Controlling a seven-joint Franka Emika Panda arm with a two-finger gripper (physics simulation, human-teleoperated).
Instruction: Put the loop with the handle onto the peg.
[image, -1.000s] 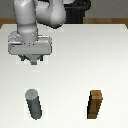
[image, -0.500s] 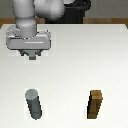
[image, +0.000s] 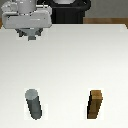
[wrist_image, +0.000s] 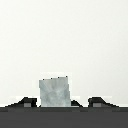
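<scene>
Claw tips indistinct; peg upright, well apart.

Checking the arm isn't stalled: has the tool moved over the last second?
Yes. In the exterior view the tool has risen and drifted toward that view's left, farther from the fixed peg.

Open table lies free; only the peg and the brown block stand well apart.
</scene>
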